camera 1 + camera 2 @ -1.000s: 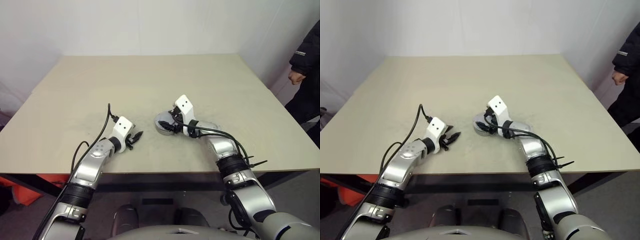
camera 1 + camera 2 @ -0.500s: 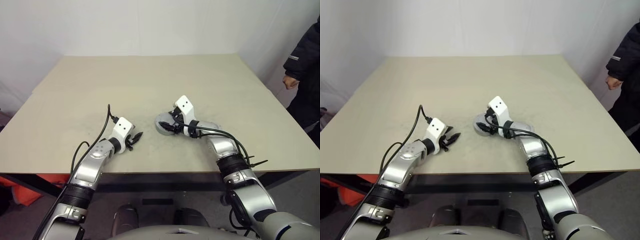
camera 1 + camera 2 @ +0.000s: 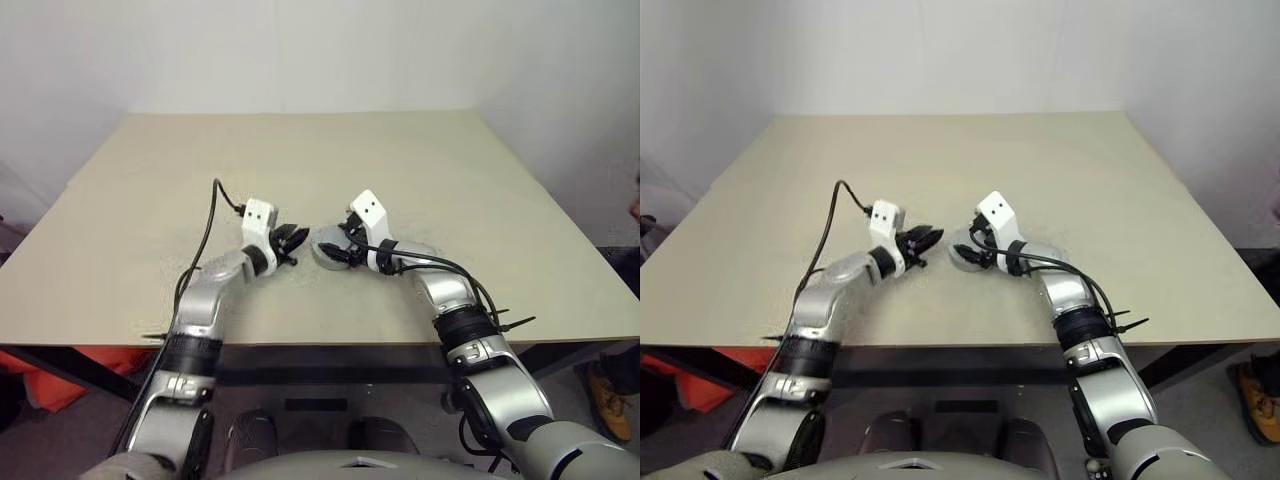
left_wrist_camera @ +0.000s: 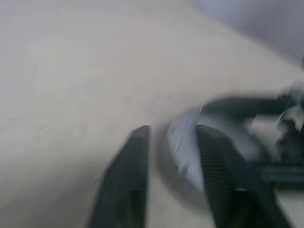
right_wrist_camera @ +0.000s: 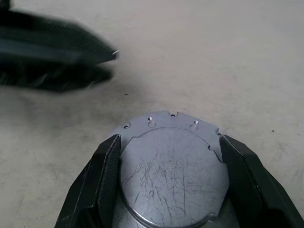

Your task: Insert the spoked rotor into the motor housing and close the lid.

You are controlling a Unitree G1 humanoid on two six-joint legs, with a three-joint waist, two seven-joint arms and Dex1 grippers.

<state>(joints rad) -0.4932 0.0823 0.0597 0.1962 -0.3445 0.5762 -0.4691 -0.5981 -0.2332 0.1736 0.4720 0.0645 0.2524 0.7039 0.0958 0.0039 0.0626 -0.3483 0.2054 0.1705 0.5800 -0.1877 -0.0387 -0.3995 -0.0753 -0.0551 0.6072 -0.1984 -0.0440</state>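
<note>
scratched motor housing (image 5: 168, 168) between right pincer (image 5: 168, 183) fingers

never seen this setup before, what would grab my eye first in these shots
The two grippers meeting near the middle of the tan table. The right gripper has its jaws on either side of a round, scratched silver metal part lying on the table, while the left gripper points at it from the other side.

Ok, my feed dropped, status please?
Right tool clamps housing on table. Left tool beside it, fingers apart, holding nothing. Nothing in the way.
</note>
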